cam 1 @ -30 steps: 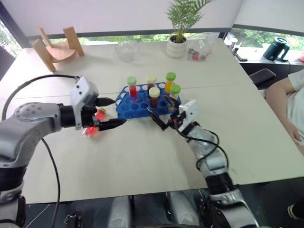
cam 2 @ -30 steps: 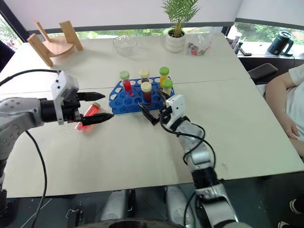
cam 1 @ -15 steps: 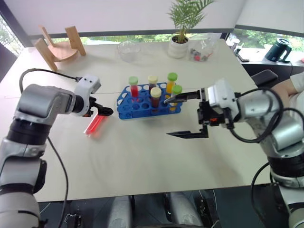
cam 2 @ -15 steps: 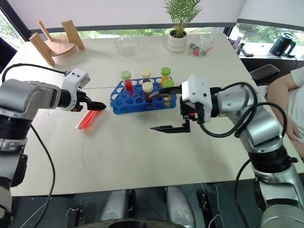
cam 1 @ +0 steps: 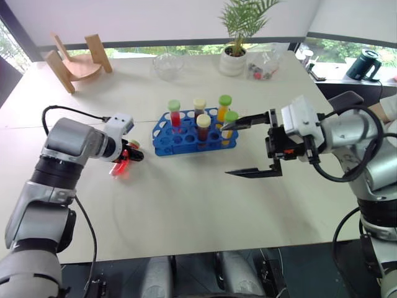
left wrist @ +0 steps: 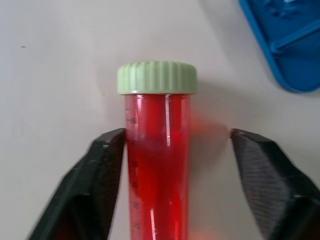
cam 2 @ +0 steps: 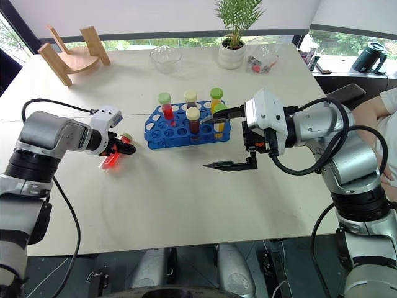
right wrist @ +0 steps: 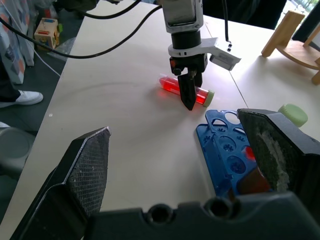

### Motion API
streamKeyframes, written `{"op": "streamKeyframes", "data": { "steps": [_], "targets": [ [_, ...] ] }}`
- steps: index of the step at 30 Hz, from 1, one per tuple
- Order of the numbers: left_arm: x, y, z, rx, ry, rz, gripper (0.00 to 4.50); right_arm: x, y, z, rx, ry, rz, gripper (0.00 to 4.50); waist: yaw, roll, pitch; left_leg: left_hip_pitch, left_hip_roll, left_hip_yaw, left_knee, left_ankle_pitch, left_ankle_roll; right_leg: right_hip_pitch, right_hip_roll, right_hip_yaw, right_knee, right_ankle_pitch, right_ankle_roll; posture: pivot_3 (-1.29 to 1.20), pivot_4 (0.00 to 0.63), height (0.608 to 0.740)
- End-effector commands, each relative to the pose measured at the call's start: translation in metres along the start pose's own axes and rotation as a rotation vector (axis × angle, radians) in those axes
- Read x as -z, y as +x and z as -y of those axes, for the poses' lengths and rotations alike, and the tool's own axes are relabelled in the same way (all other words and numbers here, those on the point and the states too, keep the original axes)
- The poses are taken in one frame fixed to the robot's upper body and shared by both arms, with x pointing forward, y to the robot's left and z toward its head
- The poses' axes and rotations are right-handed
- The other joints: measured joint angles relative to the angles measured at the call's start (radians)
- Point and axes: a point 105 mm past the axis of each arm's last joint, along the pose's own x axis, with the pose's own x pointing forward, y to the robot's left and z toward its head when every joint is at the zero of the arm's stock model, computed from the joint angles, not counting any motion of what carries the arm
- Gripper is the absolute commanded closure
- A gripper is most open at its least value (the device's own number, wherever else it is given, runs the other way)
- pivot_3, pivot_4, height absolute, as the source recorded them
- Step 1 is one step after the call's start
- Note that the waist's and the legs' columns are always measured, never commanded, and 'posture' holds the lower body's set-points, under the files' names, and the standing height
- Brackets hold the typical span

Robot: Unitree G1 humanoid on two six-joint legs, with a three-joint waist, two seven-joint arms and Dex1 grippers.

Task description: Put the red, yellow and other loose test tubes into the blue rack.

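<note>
Overhead stereo pair; close wrist views

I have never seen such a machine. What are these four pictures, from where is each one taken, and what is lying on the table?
This is a humanoid robot with two arms, each ending in a gripper of two black fingers. Two pictures come from cameras in its head, looking down over the table. The other two come from cameras on its wrists.

On the table stands the blue rack, with five capped tubes upright in it. Beside it lies a red test tube with a pale green cap. The left gripper is lowered around this tube: one finger touches it, the other stands apart. The right gripper is open above the table, holding nothing.

Farther back are a potted plant, a glass bowl and a wooden stand.
</note>
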Motion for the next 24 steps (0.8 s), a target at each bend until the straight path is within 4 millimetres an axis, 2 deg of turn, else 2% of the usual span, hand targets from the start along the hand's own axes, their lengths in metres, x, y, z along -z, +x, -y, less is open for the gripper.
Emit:
{"op": "streamKeyframes", "data": {
  "steps": [1, 2, 3, 4, 6, 7, 8, 9, 11, 14, 16, 18, 20, 24],
  "targets": [
    [0.004, -0.002, -0.012, -0.036, -0.024, 0.010, 2.82, -0.011, -0.005, 0.003, 0.036, -0.044, 0.016, 0.00, 0.001, 0.000, 0.000, 0.000, 0.000, 0.000, 0.000, 0.000, 0.000, 0.000, 0.000, 0.000, 0.000, 0.000, 0.000, 0.00, 0.150, 0.740],
    [0.004, -0.002, -0.013, -0.042, -0.027, 0.016, 3.44, -0.011, -0.005, 0.003, 0.037, -0.043, 0.016, 0.00, 0.001, 0.000, 0.000, 0.000, 0.000, 0.000, 0.000, 0.000, 0.000, 0.000, 0.000, 0.000, 0.000, 0.000, 0.000, 0.00, 0.150, 0.740],
    [0.003, -0.003, -0.016, -0.049, -0.027, 0.028, 3.69, -0.011, -0.005, 0.003, 0.041, -0.040, 0.016, 0.00, 0.001, 0.000, 0.000, 0.000, 0.000, 0.000, 0.000, 0.000, 0.000, 0.000, 0.000, 0.000, 0.000, 0.000, 0.000, 0.00, 0.150, 0.740],
    [0.000, -0.005, -0.019, -0.051, -0.025, 0.049, 3.69, -0.010, -0.005, 0.003, 0.045, -0.037, 0.015, 0.00, 0.001, 0.000, 0.000, 0.000, 0.000, 0.000, 0.000, 0.000, 0.000, 0.000, 0.000, 0.000, 0.000, 0.000, 0.000, 0.00, 0.150, 0.740],
    [-0.024, -0.017, -0.020, -0.021, -0.023, 0.190, 3.69, -0.008, -0.008, 0.002, 0.061, -0.013, 0.015, 0.00, 0.002, 0.000, 0.000, 0.000, 0.000, 0.000, 0.000, 0.000, 0.000, 0.000, 0.000, 0.000, 0.000, 0.000, 0.000, 0.00, 0.150, 0.740],
    [-0.038, -0.027, -0.019, 0.009, -0.023, 0.281, 3.69, -0.006, -0.009, 0.001, 0.070, 0.006, 0.014, 0.00, 0.002, 0.000, 0.000, 0.000, 0.000, 0.000, 0.000, 0.000, 0.000, 0.000, 0.000, 0.000, 0.000, 0.000, 0.000, 0.00, 0.150, 0.740],
    [-0.060, -0.046, -0.012, 0.101, -0.055, 0.427, 3.69, -0.002, -0.009, 0.001, 0.087, 0.024, 0.012, 0.00, 0.004, -0.001, 0.001, 0.000, 0.000, 0.000, 0.000, 0.000, 0.000, 0.000, 0.000, -0.001, 0.000, 0.000, 0.000, 0.00, 0.150, 0.740],
    [-0.072, -0.060, -0.008, 0.165, -0.074, 0.525, 3.69, 0.000, -0.010, 0.000, 0.099, 0.036, 0.010, 0.00, 0.006, -0.002, 0.001, 0.000, 0.000, -0.001, 0.000, 0.000, 0.000, 0.000, 0.000, -0.001, 0.000, 0.000, 0.000, 0.00, 0.150, 0.740],
    [-0.087, -0.088, 0.008, 0.314, -0.043, 0.682, 3.69, 0.004, -0.009, -0.001, 0.128, 0.048, 0.011, 0.00, 0.007, -0.002, 0.001, -0.001, 0.000, 0.000, 0.001, 0.000, 0.000, 0.000, -0.001, -0.001, 0.000, 0.000, 0.000, 0.00, 0.150, 0.740],
    [-0.095, -0.116, 0.035, 0.464, 0.041, 0.872, 3.69, 0.006, -0.007, -0.001, 0.163, 0.070, 0.026, 0.00, 0.008, -0.002, 0.001, -0.001, 0.000, 0.001, 0.001, 0.000, 0.000, 0.000, -0.002, -0.001, -0.001, 0.000, 0.000, 0.00, 0.150, 0.740],
    [-0.095, -0.120, 0.050, 0.506, 0.090, 0.960, 3.69, 0.006, -0.005, -0.001, 0.175, 0.071, 0.028, 0.00, 0.008, -0.001, 0.001, -0.001, 0.000, 0.001, 0.001, 0.000, -0.001, 0.000, -0.002, -0.001, 0.000, 0.000, 0.000, 0.00, 0.150, 0.740],
    [-0.096, -0.116, 0.068, 0.522, 0.142, 1.062, 3.69, 0.005, -0.005, 0.000, 0.191, 0.070, 0.034, 0.00, 0.008, -0.001, 0.001, 0.001, 0.000, 0.001, 0.001, 0.000, -0.001, 0.002, -0.002, -0.001, 0.000, 0.000, 0.000, 0.00, 0.150, 0.740],
    [-0.094, -0.106, 0.083, 0.521, 0.189, 1.146, 3.69, 0.005, -0.004, 0.000, 0.201, 0.075, 0.035, 0.00, 0.009, -0.001, 0.001, 0.003, 0.000, 0.001, 0.001, 0.000, -0.001, 0.004, -0.002, -0.001, 0.000, 0.000, 0.000, 0.00, 0.150, 0.740],
    [-0.088, -0.086, 0.096, 0.528, 0.207, 1.234, 3.69, 0.006, -0.003, 0.000, 0.216, 0.083, 0.029, 0.00, 0.007, -0.002, 0.001, 0.003, 0.000, 0.000, 0.003, 0.000, -0.001, 0.006, -0.002, -0.001, 0.000, 0.000, 0.000, 0.00, 0.150, 0.740]
  ]
}}
